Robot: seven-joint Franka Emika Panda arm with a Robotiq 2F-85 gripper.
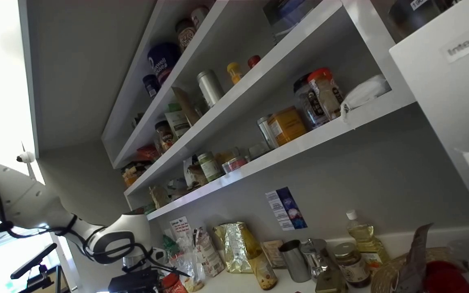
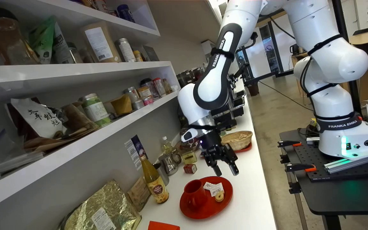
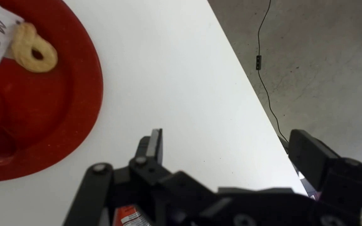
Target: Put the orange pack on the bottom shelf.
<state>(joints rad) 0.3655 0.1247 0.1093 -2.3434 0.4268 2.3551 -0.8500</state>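
Note:
The orange pack [image 2: 163, 225] lies on the white counter, mostly cut off by the bottom edge of an exterior view. A piece of it with pale print shows in the wrist view [image 3: 130, 216], partly hidden behind my gripper's left finger linkage. My gripper [image 2: 226, 171] is open and empty, pointing down above the counter beside the red plate. In the wrist view my gripper [image 3: 226, 138] has its fingers wide apart with only counter and floor between them. The bottom shelf [image 1: 291, 149] is the lowest white board, also in an exterior view [image 2: 85, 144], holding jars, tins and bags.
A red plate [image 2: 206, 209] holds a red mug [image 2: 195, 191], packets and a cookie. A yellow bottle [image 2: 157, 185] and gold foil bag [image 2: 104, 210] stand along the wall. A wicker basket [image 2: 238, 140] lies behind the gripper. The counter edge [image 3: 247, 78] drops to the floor.

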